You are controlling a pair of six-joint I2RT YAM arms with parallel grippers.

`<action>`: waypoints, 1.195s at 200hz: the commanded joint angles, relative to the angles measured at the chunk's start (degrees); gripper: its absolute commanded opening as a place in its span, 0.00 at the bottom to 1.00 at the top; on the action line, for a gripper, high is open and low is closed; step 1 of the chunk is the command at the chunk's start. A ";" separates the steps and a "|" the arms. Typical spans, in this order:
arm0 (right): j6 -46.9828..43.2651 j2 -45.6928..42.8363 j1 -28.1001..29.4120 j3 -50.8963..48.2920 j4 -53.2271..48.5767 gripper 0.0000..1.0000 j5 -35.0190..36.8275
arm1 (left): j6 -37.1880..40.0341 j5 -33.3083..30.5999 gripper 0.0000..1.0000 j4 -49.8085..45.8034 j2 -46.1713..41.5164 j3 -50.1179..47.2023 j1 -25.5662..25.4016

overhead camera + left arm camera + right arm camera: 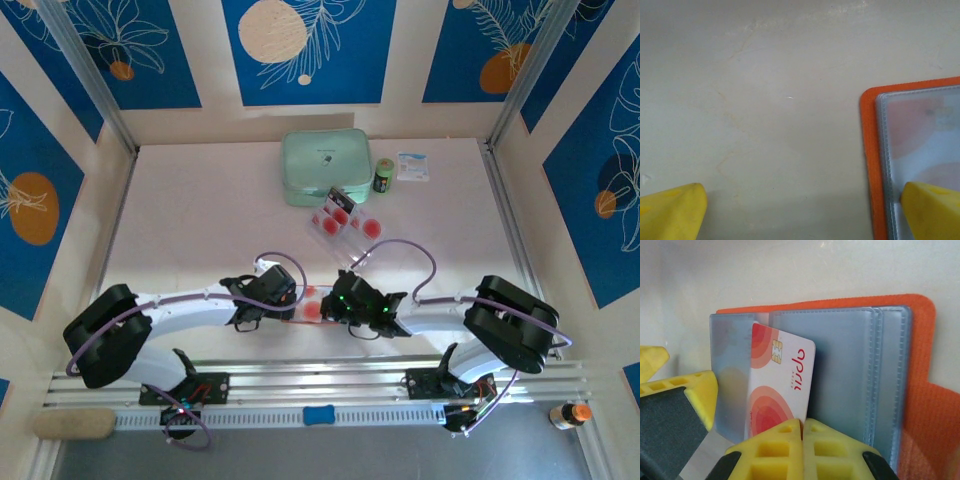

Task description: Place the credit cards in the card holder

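Close to the middle of the tabletop's (200, 220) near edge, the right gripper (802, 430) is pinched tight on one credit card (782, 385). The card lies nearly flat against the clear sleeves of the open orange card holder (920, 390); whether it sits in a pocket is unclear. The left gripper (800, 215) is spread wide, one fingertip (932, 210) over a sleeve. Toward the far edge, more credit cards (345, 215) lie just in front of a mint-green case (325, 168).
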 commanded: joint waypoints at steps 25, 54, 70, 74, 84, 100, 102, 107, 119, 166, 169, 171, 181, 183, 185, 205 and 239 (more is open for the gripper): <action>0.15 2.08 -0.52 2.05 -5.04 0.00 -2.63 | -0.60 0.34 1.00 -0.42 0.89 -0.56 0.30; -0.29 2.88 -0.96 3.05 -5.76 0.00 -3.76 | -0.61 0.50 1.00 -0.15 1.16 -0.52 0.32; -0.60 3.56 -1.34 3.75 -6.06 0.00 -4.68 | -0.60 0.61 1.00 -0.04 1.25 -0.47 0.33; -0.71 3.86 -1.51 4.00 -6.13 0.00 -5.03 | -0.60 0.59 1.00 0.09 1.20 -0.39 0.31; -1.12 4.73 -1.78 4.79 -6.44 0.00 -6.12 | -0.60 0.59 1.00 0.06 1.16 -0.43 0.35; -1.74 6.23 -1.99 6.03 -6.87 0.00 -7.66 | -0.64 0.61 1.00 0.09 1.07 -0.30 0.34; -1.82 6.40 -2.04 6.15 -6.95 0.00 -7.88 | -0.61 0.59 1.00 0.12 1.01 -0.34 0.35; -2.07 6.93 -2.20 6.57 -7.09 0.00 -8.47 | -0.62 0.59 1.00 0.10 0.92 -0.26 0.34; -2.76 8.21 -2.44 7.86 -7.71 0.00 -10.31 | -0.70 0.50 1.00 -0.03 0.68 -0.05 0.34; -7.95 10.89 -3.74 13.36 -14.00 0.18 -17.26 | -0.74 -0.54 1.00 -1.53 -2.21 1.50 0.40; -8.45 10.60 -3.95 13.62 -14.72 0.21 -17.51 | -0.79 -0.82 1.00 -1.79 -2.53 1.70 0.43; -8.78 10.38 -4.07 13.83 -15.22 0.23 -17.58 | -0.78 -0.89 1.00 -1.89 -2.75 1.81 0.44; -10.37 9.21 -4.63 14.66 -17.81 0.32 -17.66 | -0.92 -1.96 1.00 -2.70 -3.89 2.10 0.56; -10.75 8.86 -4.77 14.82 -18.30 0.33 -17.61 | -0.99 -2.14 1.00 -2.84 -4.10 2.18 0.60; -11.00 8.54 -4.84 14.99 -18.73 0.34 -17.60 | -1.07 -2.36 1.00 -2.94 -4.35 2.19 0.68; -14.16 5.81 -6.05 16.55 -23.44 0.39 -17.41 | -1.55 -3.62 1.00 -4.45 -6.52 2.20 1.52; -18.94 5.97 -6.94 21.41 -29.59 0.36 -17.16 | -2.49 -4.36 1.00 -6.13 -8.07 0.52 3.78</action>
